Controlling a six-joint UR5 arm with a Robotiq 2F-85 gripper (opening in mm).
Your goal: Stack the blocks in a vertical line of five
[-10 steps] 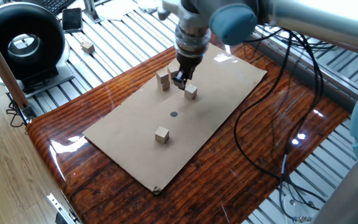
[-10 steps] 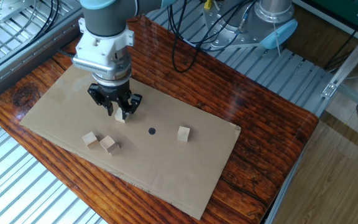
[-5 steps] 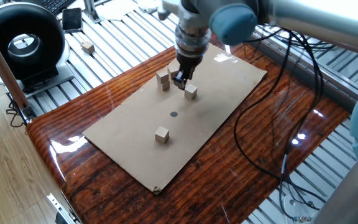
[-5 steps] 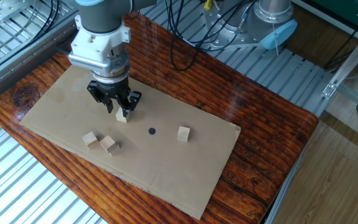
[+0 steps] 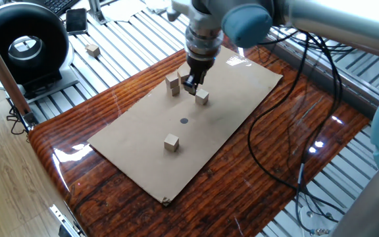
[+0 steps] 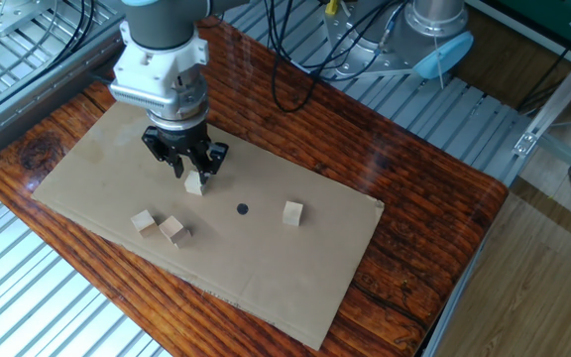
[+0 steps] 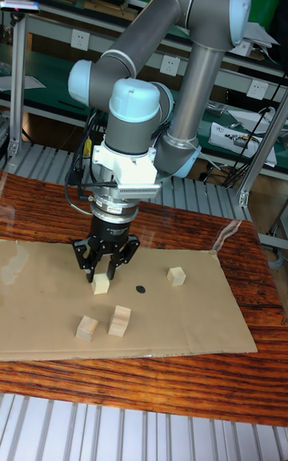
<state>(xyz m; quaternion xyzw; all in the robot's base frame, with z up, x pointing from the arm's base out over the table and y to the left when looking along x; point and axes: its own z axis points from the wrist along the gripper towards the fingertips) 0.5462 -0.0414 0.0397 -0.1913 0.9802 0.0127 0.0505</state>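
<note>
While the tool (image 6: 190, 169), shifted only slightly over the past second, is being held with its fingers spread above one block (image 6: 194, 184) on the cardboard sheet (image 6: 295, 268), two of the other blocks (image 6: 173, 229) are already stacked, the rest lying scattered nearby.

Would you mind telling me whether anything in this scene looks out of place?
One wooden block lies off the cardboard sheet, on the ribbed metal surface near the black round device, far from the other blocks by the gripper. Nothing else stands out.
</note>
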